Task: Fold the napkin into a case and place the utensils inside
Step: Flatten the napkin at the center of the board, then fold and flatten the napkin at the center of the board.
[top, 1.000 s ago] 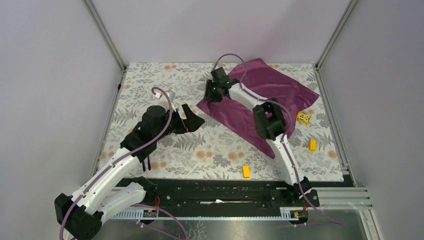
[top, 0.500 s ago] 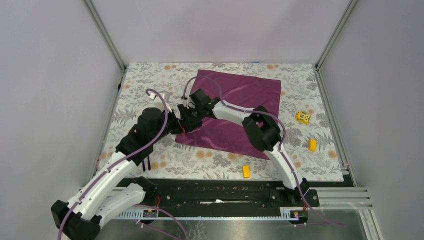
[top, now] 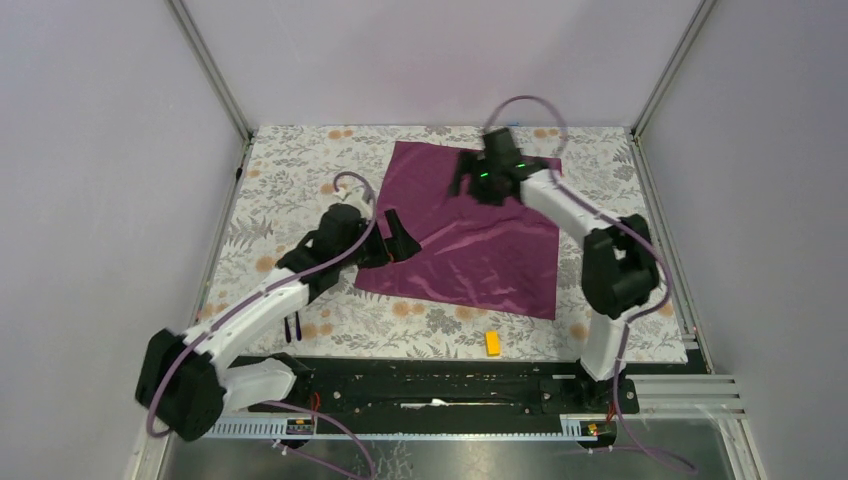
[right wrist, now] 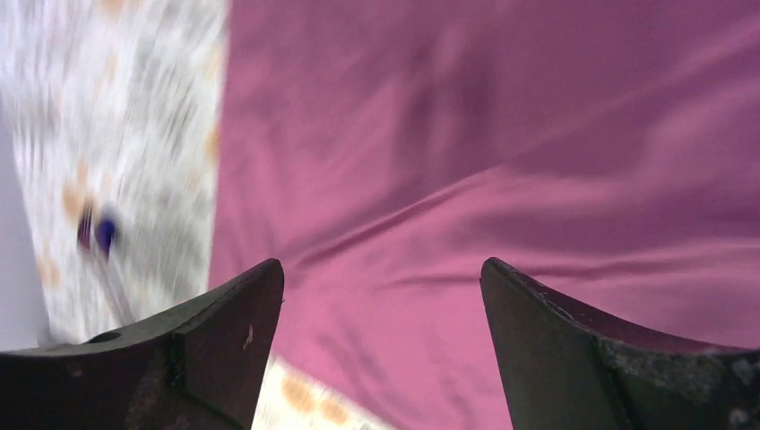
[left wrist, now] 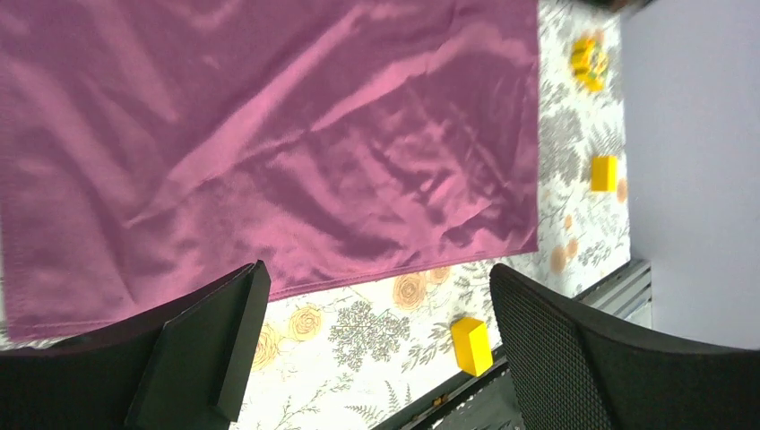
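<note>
Napkin: the glossy plum-purple square cloth [top: 480, 240] lies spread in a single layer on the floral-print tabletop [top: 300, 170], lightly rippled. No fold has been made yet.
Utensils: the two slender dark purple sticks [top: 293, 328] lie on the tabletop beside my left arm, off the cloth's near-left corner and not touching it.
Left claw [top: 393, 238]: wide apart, holding nothing, at the cloth's left edge.
Right claw [top: 478, 183]: fingers spread with nothing between them, above the far part of the cloth. The wrist view is blurred.
Clutter: a small yellow plastic block [top: 492, 343] sits just off the cloth's near edge.
Step in hand, judged: take an edge for the first fold.
Risk, missed pinch: the cloth is thin and slick, so closing too high would catch nothing.
Risk, bunching: gripping the middle instead of the edge would drag ripples into a skewed fold.
Risk, sliding: pulling from one side only may shift the whole cloth onto the yellow block.
Risk, collision: both arms work over one cloth, so crossed paths could knock the claws together.
</note>
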Available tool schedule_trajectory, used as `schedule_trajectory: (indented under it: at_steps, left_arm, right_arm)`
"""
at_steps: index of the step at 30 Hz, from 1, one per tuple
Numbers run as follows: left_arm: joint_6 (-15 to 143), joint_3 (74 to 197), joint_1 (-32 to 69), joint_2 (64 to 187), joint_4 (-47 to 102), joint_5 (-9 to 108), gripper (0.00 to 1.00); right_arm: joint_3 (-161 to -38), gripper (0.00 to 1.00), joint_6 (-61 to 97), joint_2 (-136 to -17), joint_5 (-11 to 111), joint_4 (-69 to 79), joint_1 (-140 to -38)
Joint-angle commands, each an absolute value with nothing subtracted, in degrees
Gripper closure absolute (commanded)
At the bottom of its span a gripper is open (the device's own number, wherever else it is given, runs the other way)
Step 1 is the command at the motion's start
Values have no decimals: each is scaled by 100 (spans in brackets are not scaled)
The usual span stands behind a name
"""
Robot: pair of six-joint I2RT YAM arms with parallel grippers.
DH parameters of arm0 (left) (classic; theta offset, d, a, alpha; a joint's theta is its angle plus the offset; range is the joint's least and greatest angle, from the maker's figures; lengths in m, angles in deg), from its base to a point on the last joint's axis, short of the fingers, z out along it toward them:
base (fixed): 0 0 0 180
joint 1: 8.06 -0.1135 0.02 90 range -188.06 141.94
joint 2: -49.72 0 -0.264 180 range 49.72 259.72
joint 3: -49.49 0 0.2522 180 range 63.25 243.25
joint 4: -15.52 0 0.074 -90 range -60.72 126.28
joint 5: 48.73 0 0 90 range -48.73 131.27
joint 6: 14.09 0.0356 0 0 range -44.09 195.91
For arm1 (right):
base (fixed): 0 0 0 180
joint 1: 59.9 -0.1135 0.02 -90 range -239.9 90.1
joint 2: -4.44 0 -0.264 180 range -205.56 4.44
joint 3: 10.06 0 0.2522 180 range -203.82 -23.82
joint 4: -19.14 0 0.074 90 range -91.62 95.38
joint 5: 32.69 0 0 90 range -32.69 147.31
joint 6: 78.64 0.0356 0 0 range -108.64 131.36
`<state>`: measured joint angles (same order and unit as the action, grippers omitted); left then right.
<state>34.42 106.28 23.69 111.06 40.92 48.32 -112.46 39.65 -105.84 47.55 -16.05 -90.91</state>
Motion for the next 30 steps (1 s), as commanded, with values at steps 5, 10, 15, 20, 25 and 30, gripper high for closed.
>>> schedule_trajectory:
  at_steps: [5, 10, 15, 20, 25, 30]
  left_arm:
    - [3376, 10853, 2339, 12339, 3226, 5795, 1]
    - [3270, 10757, 2340, 12146, 3294, 5485, 1]
    - [3127, 10526, 2335, 11575, 3269, 4999, 1]
    - [3071, 10504, 2332, 11175, 3426, 4498, 1]
    - [3080, 10363, 2324, 10636, 3612, 3749, 1]
    - [3075, 10386, 2297, 10357, 3781, 3299, 1]
  right_arm:
    - [-11461, 11, 3856, -10952, 5646, -1208, -6971]
    - [-12330, 12, 3724, -11756, 4911, -1044, -6530]
    - [-12993, 13, 3840, -12510, 4627, -978, -6269]
    - [-13586, 14, 3871, -13091, 4415, -1051, -6105]
    - [-13985, 14, 3870, -13471, 4291, -1211, -6045]
    - [-14149, 14, 3945, -13740, 4266, -1202, -6025]
